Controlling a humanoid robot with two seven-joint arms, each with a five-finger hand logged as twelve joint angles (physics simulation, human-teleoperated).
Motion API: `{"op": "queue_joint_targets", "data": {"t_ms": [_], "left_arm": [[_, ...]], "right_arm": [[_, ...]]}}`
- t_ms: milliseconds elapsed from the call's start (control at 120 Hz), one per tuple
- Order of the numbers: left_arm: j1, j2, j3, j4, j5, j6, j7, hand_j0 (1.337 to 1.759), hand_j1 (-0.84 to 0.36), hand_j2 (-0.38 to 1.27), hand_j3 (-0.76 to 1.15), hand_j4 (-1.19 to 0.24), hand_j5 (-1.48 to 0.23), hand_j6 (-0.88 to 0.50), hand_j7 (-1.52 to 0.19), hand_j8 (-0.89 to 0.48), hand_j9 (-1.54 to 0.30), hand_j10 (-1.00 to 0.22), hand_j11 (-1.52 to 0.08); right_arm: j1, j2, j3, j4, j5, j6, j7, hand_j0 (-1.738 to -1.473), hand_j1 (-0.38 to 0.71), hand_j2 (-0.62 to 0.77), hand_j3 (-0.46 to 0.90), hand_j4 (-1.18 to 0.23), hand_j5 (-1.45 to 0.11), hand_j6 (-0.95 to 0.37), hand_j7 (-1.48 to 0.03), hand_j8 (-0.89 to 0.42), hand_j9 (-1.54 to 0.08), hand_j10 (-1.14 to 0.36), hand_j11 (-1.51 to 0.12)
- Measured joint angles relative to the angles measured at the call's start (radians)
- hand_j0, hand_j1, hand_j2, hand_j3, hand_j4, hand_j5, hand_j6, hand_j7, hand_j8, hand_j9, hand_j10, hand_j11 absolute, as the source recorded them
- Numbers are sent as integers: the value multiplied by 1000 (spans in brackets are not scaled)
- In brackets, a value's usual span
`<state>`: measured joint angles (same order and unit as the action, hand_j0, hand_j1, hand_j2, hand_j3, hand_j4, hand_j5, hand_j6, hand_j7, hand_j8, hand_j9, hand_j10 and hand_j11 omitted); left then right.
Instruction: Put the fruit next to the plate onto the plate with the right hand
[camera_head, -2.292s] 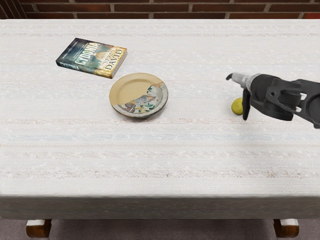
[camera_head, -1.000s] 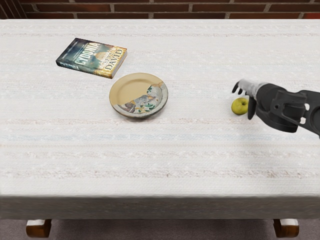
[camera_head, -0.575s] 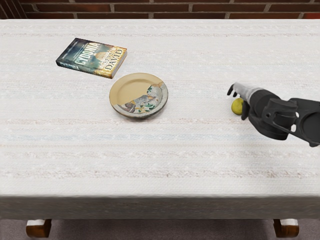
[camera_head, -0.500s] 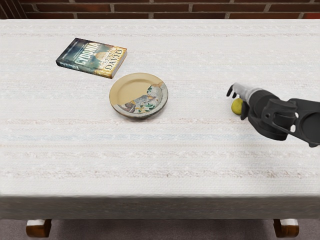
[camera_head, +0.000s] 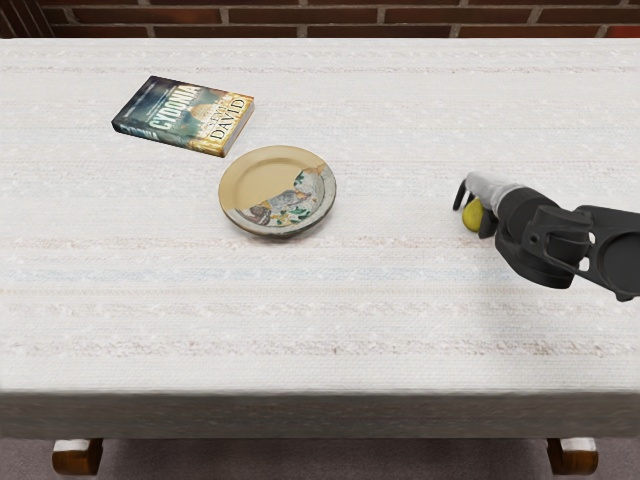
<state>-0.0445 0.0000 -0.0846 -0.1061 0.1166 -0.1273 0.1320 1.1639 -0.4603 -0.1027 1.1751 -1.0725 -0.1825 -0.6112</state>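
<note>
Fruit (camera_head: 470, 213) is on the counter (camera_head: 380, 285), well right of the plate (camera_head: 258, 176), mostly covered. I see my right hand (camera_head: 482, 198) curled around it: fingers on the plate side, thumb on the other. Wrist is low, with the forearm reaching in from the side away from the plate. A book (camera_head: 183, 115) lies up-left of the plate.

Dark grey arm (camera_head: 560, 245), silver-backed robot hand (camera_head: 478, 203)
</note>
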Motion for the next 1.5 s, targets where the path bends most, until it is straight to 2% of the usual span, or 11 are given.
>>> {"op": "queue_joint_targets", "data": {"t_ms": [125, 467, 600, 800, 1050, 1133, 1283, 1500], "left_arm": [[0, 0, 0, 0, 0, 0, 0, 1658, 339, 2, 0, -9, -11, -9, -11, -9, -11, -9, -11], [0, 0, 0, 0, 0, 0, 0, 1658, 339, 2, 0, -9, -11, -9, -11, -9, -11, -9, -11], [0, 0, 0, 0, 0, 0, 0, 1658, 339, 2, 0, -9, -11, -9, -11, -9, -11, -9, -11], [0, 0, 0, 0, 0, 0, 0, 1658, 339, 2, 0, -9, -11, -9, -11, -9, -11, -9, -11], [0, 0, 0, 0, 0, 0, 0, 1658, 339, 2, 0, -9, -11, -9, -11, -9, -11, -9, -11], [0, 0, 0, 0, 0, 0, 0, 1658, 339, 2, 0, -9, -11, -9, -11, -9, -11, -9, -11], [0, 0, 0, 0, 0, 0, 0, 1658, 339, 2, 0, -9, -11, -9, -11, -9, -11, -9, -11], [0, 0, 0, 0, 0, 0, 0, 1658, 339, 2, 0, -9, -11, -9, -11, -9, -11, -9, -11]], "right_arm": [[1, -1, 3, 0, 4, 0, 0, -1653, 250, 76, 0, -613, -780, -481, -786, -420, -794, -583, -793], [24, 2, 40, -5, 7, 3, 1, -1648, 231, 47, -1, -703, -949, -431, -929, -339, -955, -538, -960], [76, 59, 47, -2, -2, 10, 0, -1647, 225, 38, 0, -712, -976, -428, -947, -328, -981, -534, -983], [175, 200, 46, 1, -49, 15, 1, -1646, 230, 40, 0, -732, -1028, -411, -984, -301, -1028, -514, -1024], [225, 326, 50, 7, -73, -15, 1, -1646, 221, 39, 0, -740, -1064, -411, -1005, -289, -1061, -513, -1050], [222, 351, 46, 7, -88, -73, 1, -1646, 217, 37, 0, -740, -1071, -417, -1007, -294, -1063, -514, -1055], [169, 387, 38, 6, -140, -182, 0, -1643, 196, -8, -1, -757, -1046, -438, -1010, -319, -1054, -532, -1052], [111, 429, 36, -9, -166, -227, 0, -1640, 175, -33, -1, -770, -1021, -460, -1010, -344, -1046, -550, -1046]]}}
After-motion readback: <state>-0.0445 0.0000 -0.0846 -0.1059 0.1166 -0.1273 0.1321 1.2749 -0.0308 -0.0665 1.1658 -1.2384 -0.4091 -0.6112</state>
